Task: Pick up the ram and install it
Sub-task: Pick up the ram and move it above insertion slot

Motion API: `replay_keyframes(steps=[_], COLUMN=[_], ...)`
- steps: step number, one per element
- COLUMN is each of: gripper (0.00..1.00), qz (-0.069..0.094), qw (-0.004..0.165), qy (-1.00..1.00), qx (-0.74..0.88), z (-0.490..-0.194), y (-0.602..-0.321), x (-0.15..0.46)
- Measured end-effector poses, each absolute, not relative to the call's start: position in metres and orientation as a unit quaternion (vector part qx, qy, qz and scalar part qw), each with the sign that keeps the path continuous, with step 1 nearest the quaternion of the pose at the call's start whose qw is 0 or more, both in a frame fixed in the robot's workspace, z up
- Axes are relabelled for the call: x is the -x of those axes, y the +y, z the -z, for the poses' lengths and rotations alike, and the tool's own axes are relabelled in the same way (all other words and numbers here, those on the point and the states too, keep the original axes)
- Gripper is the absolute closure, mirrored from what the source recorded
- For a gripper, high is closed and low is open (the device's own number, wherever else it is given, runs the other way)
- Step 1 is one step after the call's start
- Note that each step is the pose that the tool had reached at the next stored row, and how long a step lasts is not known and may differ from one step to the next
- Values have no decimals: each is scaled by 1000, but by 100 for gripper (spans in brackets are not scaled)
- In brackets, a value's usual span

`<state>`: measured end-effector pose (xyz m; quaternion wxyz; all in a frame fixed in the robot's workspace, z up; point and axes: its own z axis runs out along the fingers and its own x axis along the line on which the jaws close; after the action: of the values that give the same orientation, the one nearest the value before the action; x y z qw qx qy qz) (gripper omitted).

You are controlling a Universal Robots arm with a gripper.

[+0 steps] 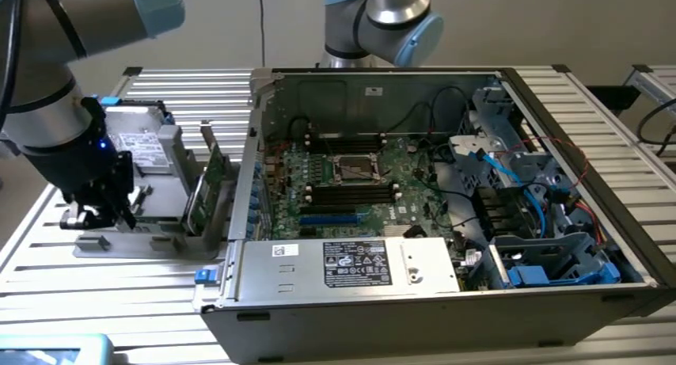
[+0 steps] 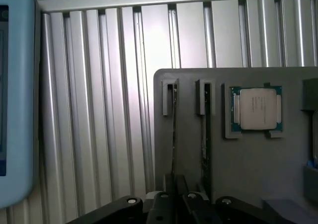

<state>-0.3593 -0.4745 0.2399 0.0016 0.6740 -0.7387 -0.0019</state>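
Gripper [image 1: 100,213] [image 2: 175,185]: low over the grey holder [image 1: 127,242] [image 2: 248,174], which lies on the ribbed metal surface [image 1: 95,278] [image 2: 99,110].
Gripper state: clenched.
Ram [image 2: 174,134]: stands on its edge in a slot of the holder, directly under the gripper and in line with it.
Second stick [image 2: 204,134]: in the next slot, just beside the ram.
Processor [image 2: 257,109]: flat in its own pocket of the holder, beyond the second stick from the gripper.
Computer case [image 1: 444,302]: open, well apart from the gripper, toward the exterior view's right.
Motherboard [image 1: 349,175]: inside the case.
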Motion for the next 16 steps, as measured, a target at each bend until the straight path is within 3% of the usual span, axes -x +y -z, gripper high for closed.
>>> replay_keyframes(steps=[16], gripper=[87], qz=[1], qw=[2], qy=[-712], qx=[-702], z=[-306], y=[-478], x=[359])
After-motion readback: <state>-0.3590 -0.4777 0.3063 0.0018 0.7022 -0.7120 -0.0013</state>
